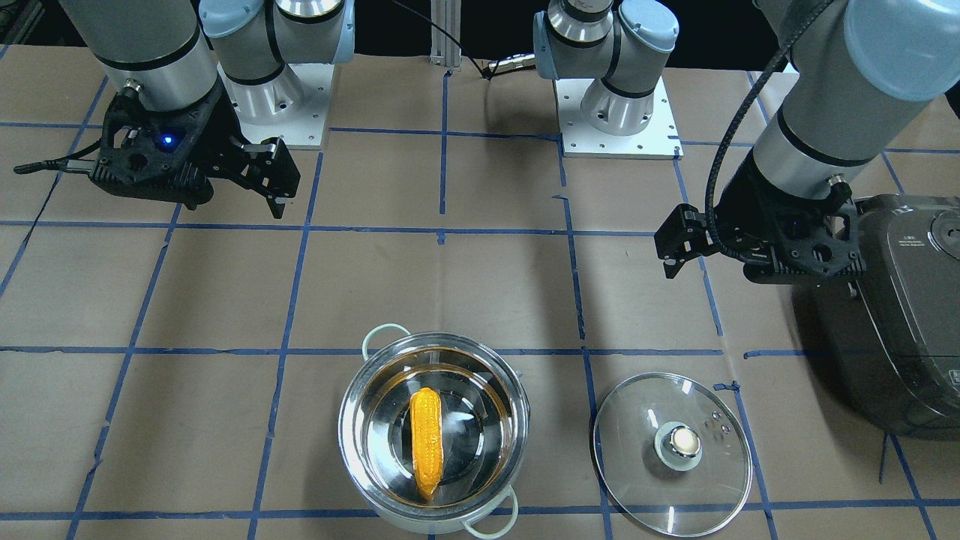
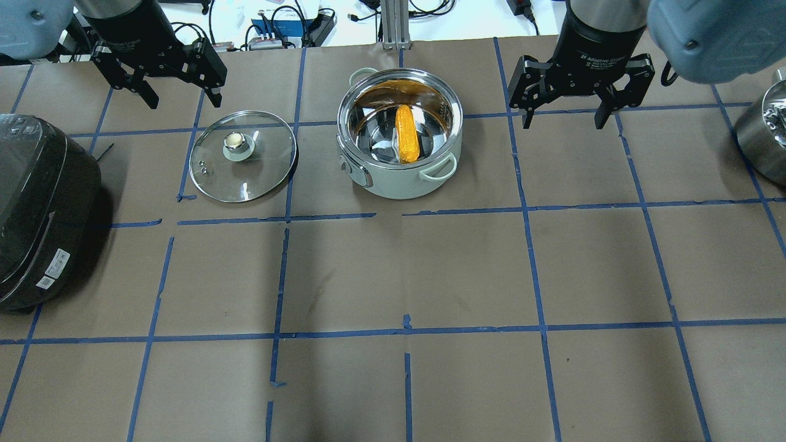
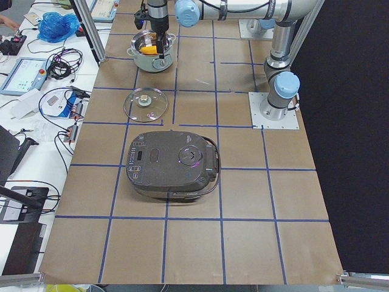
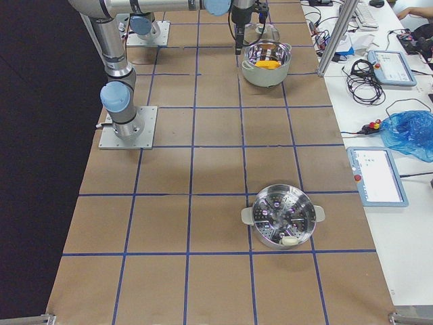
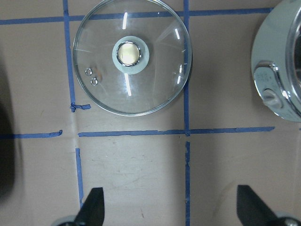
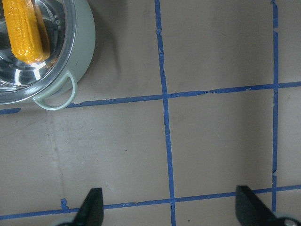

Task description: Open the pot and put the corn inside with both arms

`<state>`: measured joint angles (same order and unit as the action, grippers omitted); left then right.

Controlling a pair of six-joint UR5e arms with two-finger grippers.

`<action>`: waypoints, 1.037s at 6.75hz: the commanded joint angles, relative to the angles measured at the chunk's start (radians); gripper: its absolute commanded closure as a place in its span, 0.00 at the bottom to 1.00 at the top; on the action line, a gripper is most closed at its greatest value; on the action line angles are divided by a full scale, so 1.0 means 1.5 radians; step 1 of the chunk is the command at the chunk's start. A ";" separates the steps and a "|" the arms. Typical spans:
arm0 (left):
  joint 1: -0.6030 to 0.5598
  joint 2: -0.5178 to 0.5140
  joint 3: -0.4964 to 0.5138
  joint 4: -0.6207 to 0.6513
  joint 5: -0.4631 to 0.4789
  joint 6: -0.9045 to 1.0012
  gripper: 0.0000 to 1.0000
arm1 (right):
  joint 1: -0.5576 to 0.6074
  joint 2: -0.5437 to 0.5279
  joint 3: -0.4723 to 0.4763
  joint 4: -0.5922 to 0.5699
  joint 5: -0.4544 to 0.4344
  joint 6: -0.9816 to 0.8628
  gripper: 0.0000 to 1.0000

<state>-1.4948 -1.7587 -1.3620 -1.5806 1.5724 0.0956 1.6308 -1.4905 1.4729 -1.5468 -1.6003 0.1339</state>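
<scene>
We see the corn (image 2: 406, 141) lying inside the open pot (image 2: 393, 187), which stands by the table's far edge, about midway along it. The glass lid (image 2: 258, 175) lies flat just beside the pot, toward the table's left end. Our left gripper (image 2: 183, 98) hovers near the lid and our right gripper (image 2: 564, 120) hovers on the pot's other side, both spread wide and holding nothing.
</scene>
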 commanded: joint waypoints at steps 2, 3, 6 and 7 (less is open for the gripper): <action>-0.003 0.005 -0.007 -0.006 -0.053 0.000 0.00 | 0.000 0.000 -0.002 -0.001 -0.001 -0.012 0.00; -0.003 0.004 -0.006 -0.004 -0.033 0.000 0.00 | 0.000 0.000 -0.002 -0.001 -0.001 -0.012 0.00; -0.002 0.007 -0.006 -0.002 0.016 -0.002 0.00 | -0.002 0.001 -0.001 -0.002 0.003 -0.012 0.00; -0.002 0.007 -0.006 -0.002 0.016 -0.002 0.00 | -0.002 0.001 -0.001 -0.002 0.002 -0.012 0.00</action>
<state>-1.4977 -1.7501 -1.3707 -1.5832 1.5947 0.0922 1.6281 -1.4896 1.4709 -1.5488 -1.5966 0.1167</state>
